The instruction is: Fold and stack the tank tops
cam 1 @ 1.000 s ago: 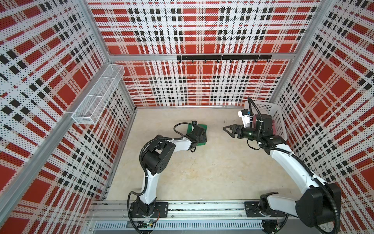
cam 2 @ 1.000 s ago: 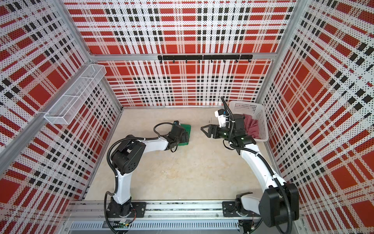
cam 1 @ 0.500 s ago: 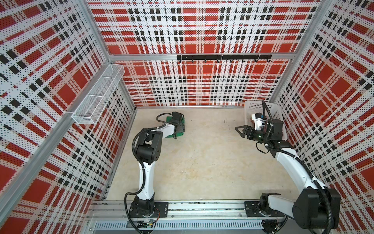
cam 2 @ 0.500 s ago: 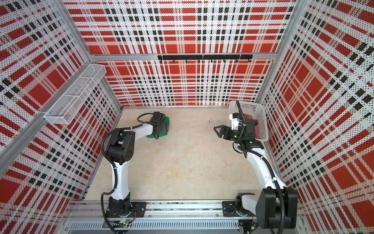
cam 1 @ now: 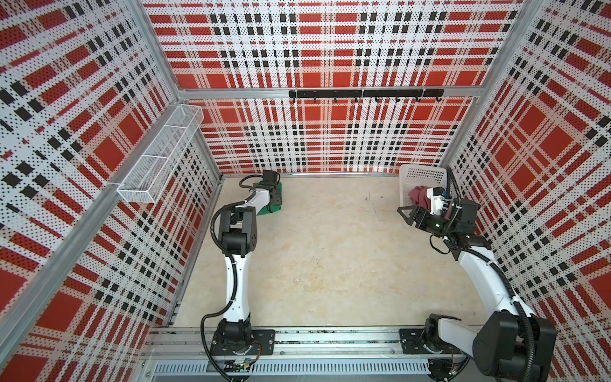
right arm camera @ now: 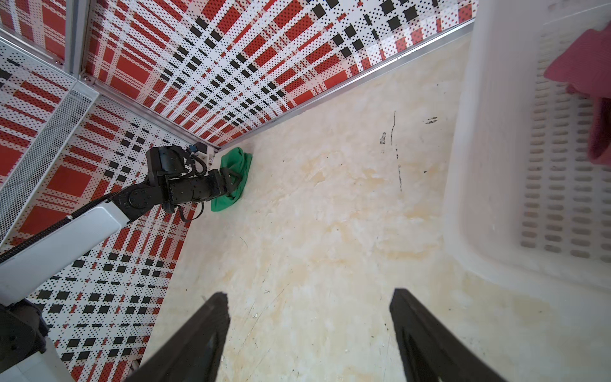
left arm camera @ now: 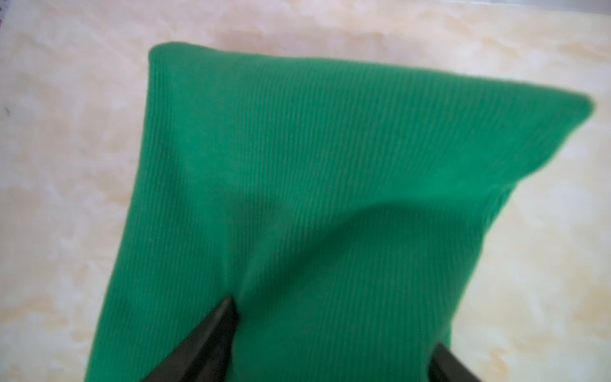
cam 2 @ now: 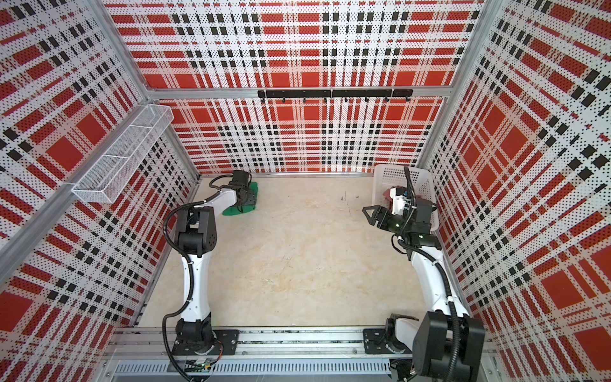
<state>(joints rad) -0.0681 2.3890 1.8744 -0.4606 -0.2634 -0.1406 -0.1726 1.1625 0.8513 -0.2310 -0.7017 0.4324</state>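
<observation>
The green tank top (left arm camera: 330, 182), ribbed and folded into a small pad with one wrinkle, lies in the table's (cam 1: 330, 264) far left corner. The left gripper (left arm camera: 334, 324) is on it, fingers part open with their tips on the cloth. The pink tank top (cam 1: 418, 195) sits crumpled in the white basket (cam 1: 417, 172) at far right, and the right gripper (right arm camera: 309, 294) hovers beside it, empty, fingers spread.

Both top views look steeply down from above the six o'clock edge of the beige marbled tabletop (cam 1: 330, 264). The left wrist camera sits close over the bright green ribbed tank top (left arm camera: 330, 198) at eleven o'clock. The right wrist camera, at two o'clock by the white perforated plastic basket (right arm camera: 479, 165), faces ten o'clock; every view shares that garment.
</observation>
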